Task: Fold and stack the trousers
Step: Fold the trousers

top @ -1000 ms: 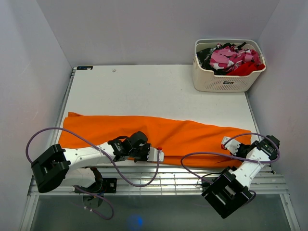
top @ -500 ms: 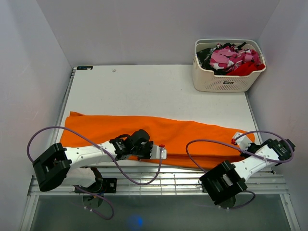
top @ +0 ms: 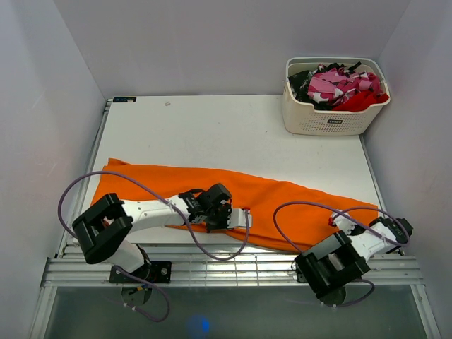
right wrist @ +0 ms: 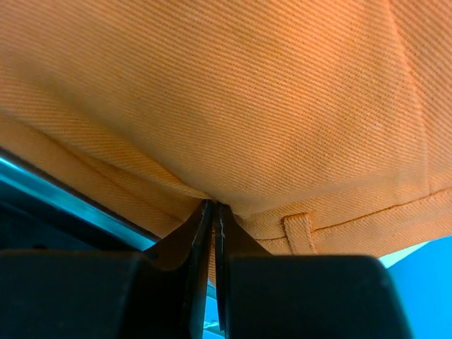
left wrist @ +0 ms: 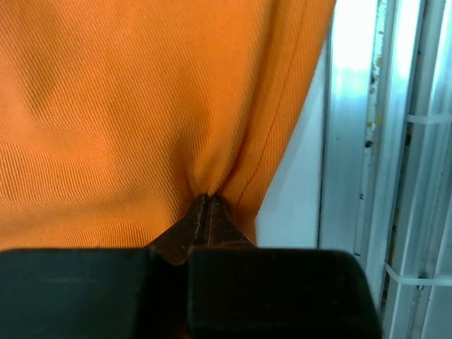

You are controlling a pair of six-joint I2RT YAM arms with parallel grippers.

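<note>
The orange trousers (top: 282,201) lie as a long band across the near half of the table, from the left edge to the right front corner. My left gripper (top: 244,217) sits at the band's near edge around the middle. In the left wrist view it (left wrist: 205,198) is shut on a pinched fold of the trousers (left wrist: 141,106) beside a stitched hem. My right gripper (top: 337,220) is at the band's right end, low by the table's front. In the right wrist view it (right wrist: 213,205) is shut on the trousers (right wrist: 247,92) at the waistband, next to a belt loop (right wrist: 300,229).
A white basket (top: 332,120) with red, pink-patterned and black clothes stands at the back right. A slatted metal rail (top: 233,265) runs along the near edge, seen also in the left wrist view (left wrist: 402,176). White walls close in the table (top: 212,134) on three sides.
The left gripper slid right and a little farther from me, with the cloth's near edge in it. The right gripper swung right, then came back low, and the right end of the trousers followed.
</note>
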